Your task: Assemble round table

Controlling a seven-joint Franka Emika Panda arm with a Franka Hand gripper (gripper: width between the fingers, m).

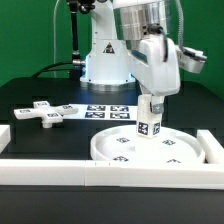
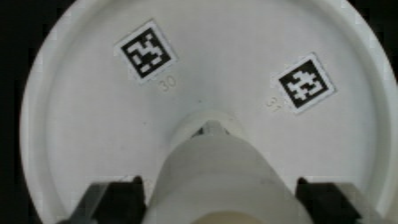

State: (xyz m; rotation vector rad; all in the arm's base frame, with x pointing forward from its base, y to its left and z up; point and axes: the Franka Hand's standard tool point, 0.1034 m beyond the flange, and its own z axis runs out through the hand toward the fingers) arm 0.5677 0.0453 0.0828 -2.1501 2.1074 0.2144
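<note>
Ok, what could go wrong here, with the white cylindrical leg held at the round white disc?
The short white cylindrical leg, clamped in the gripper, may meet the large white rimmed round disc off-centre or tilted and fail to seat. Downward force could also shift the disc against the long white border rail.

Round disc (image 2: 107, 110): white plastic, smooth, slight sheen. Its square tags (image 2: 150, 52) look matt, printed black on white. Leg (image 2: 222, 165): smooth plastic, a touch creamier. Cross-shaped base (image 1: 45, 114): white plastic, matt. Table top (image 1: 40, 88): dark, matt, no glare. Arm casing (image 1: 160, 60): smooth white shell, light gloss.
</note>
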